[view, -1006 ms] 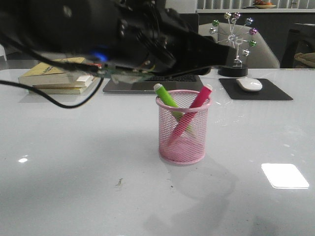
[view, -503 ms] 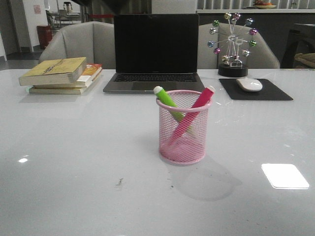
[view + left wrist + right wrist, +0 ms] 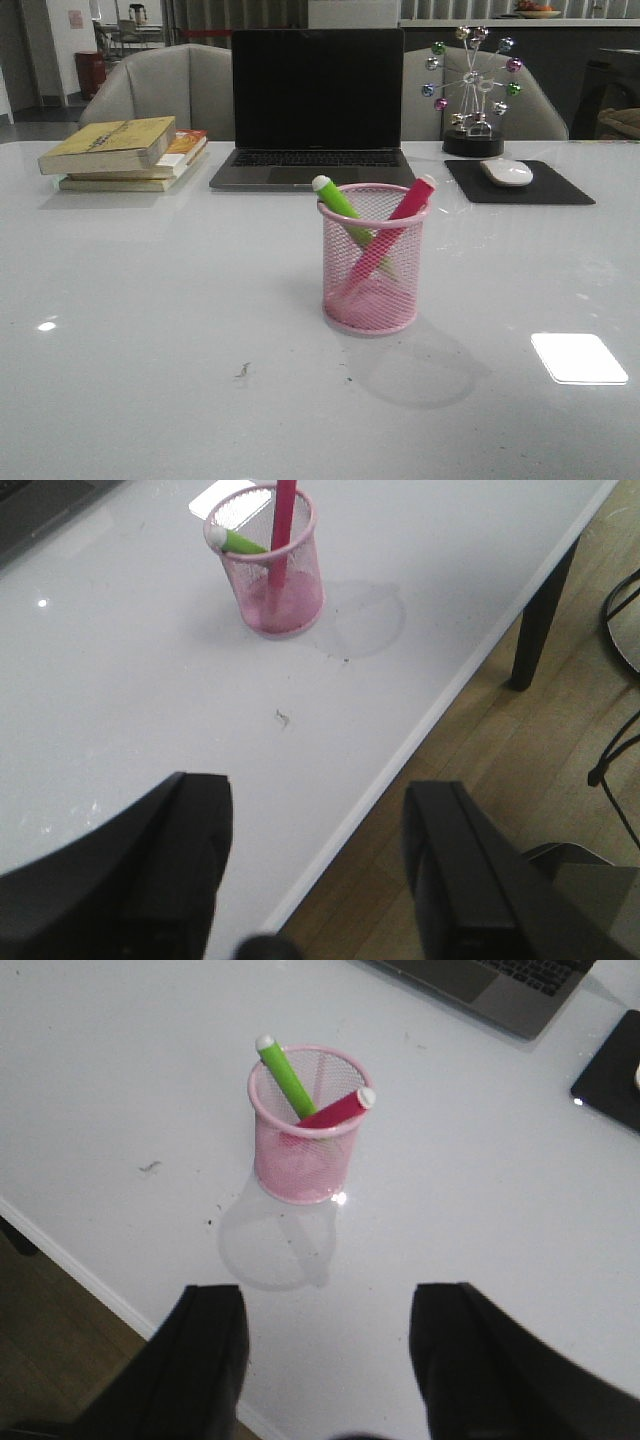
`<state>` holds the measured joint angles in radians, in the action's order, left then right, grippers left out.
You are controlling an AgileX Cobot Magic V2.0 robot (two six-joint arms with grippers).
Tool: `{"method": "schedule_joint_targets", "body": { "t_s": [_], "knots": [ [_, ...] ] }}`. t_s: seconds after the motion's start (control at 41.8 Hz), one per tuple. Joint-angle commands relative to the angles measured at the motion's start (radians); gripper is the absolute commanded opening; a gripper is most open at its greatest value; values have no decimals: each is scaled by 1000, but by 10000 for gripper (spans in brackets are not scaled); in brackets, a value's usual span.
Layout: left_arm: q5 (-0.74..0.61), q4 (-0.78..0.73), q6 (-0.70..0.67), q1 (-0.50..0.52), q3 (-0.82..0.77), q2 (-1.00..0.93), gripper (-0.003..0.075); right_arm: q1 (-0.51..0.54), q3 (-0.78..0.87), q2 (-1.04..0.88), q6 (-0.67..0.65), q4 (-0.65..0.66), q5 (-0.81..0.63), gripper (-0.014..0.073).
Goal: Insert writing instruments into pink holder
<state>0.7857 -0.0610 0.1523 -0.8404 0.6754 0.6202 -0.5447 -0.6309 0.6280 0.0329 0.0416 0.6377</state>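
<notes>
The pink holder (image 3: 371, 270) stands upright in the middle of the white table. Inside it lean two markers that cross each other: the lime green marker (image 3: 338, 198) and the magenta marker (image 3: 405, 203), pale tips above the rim. The wrist views show the same holder (image 3: 270, 565) (image 3: 300, 1130) with both markers in it. My left gripper (image 3: 318, 810) is open and empty, hovering over the table's near edge, far from the holder. Open and empty too, my right gripper (image 3: 328, 1320) hangs above the near edge. Neither gripper shows in the front view.
A laptop (image 3: 315, 105) stands open at the back, with stacked books (image 3: 125, 152) to its left. A mouse (image 3: 507, 171) on a black pad (image 3: 518, 183) and a ball ornament (image 3: 472, 90) are at the back right. Wooden floor (image 3: 520, 780) lies past the table edge.
One second ago a black arm crossed the upper front view above the holder. It left the front view half a second ago and stays out. Holder and markers have not moved.
</notes>
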Motion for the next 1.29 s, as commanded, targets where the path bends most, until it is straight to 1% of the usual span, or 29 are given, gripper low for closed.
{"method": "schedule_joint_targets", "body": {
  "t_s": [0.0,0.048,0.096,0.216,0.287,0.359,0.431,0.527,0.575,0.623,0.695,1.222,1.269],
  "knots": [
    [-62,-11,-59,1,-6,-26,437,1,1,-2,12,22,-62,479],
    [-53,-25,-119,1,-14,-30,437,1,20,-2,12,21,-64,479],
    [-44,-42,-141,1,-19,-30,437,1,36,-2,12,20,-64,479],
    [-29,-55,-144,1,-29,-29,436,1,59,-2,10,2,-66,477],
    [-29,-65,-144,1,-29,-29,414,1,61,-2,10,2,-64,453],
    [-31,-72,-144,1,-29,-29,340,1,61,-2,10,2,-66,381],
    [-32,-75,-144,1,-29,-29,240,1,61,-2,10,2,-62,281],
    [-32,-75,-144,1,-29,-29,125,1,61,-2,10,2,-61,168],
    [-32,-75,-144,1,-29,-29,87,1,61,-2,10,2,-61,109],
    [-30,-73,-144,1,-29,-29,96,1,61,-2,10,2,-61,65],
    [-29,-66,-144,1,-29,-29,95,1,61,-2,10,2,-61,22],
    [-32,-63,-144,-1,-31,-33,95,1,61,-2,10,2,-59,27],
    [-36,-72,-139,16,-33,-49,96,1,61,-2,10,2,-59,27]
  ]
}}
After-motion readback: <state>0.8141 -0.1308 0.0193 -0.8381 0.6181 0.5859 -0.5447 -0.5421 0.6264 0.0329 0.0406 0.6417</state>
